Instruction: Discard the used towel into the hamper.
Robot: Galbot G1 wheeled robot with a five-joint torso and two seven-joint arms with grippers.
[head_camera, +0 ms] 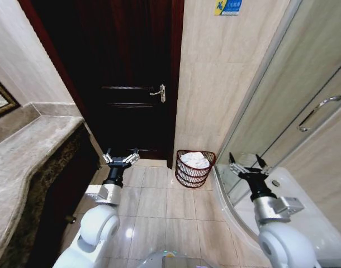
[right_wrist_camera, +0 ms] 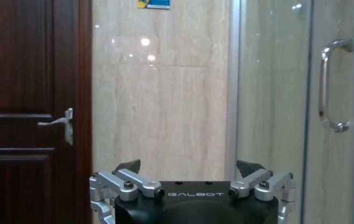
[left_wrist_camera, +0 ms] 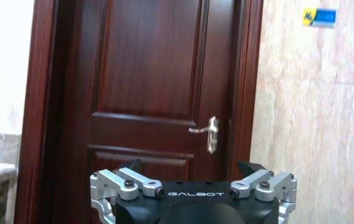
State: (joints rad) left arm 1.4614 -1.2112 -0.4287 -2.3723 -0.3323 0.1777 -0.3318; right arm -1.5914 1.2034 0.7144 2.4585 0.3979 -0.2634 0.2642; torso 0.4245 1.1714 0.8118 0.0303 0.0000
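A white towel (head_camera: 195, 160) lies bundled in the hamper (head_camera: 194, 169), which stands on the tiled floor (head_camera: 154, 204) against the beige wall, between the dark door (head_camera: 131, 78) and what appears to be a glass shower screen (head_camera: 282, 117). The left gripper (head_camera: 121, 158) and right gripper (head_camera: 249, 166) hang spread open and empty, well apart from the hamper.

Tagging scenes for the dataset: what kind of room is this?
Most likely a bathroom, hotel-style. Evidence: a glass shower enclosure with a metal handle, a marble vanity counter, and the hamper holding a white towel by the dark wooden door.
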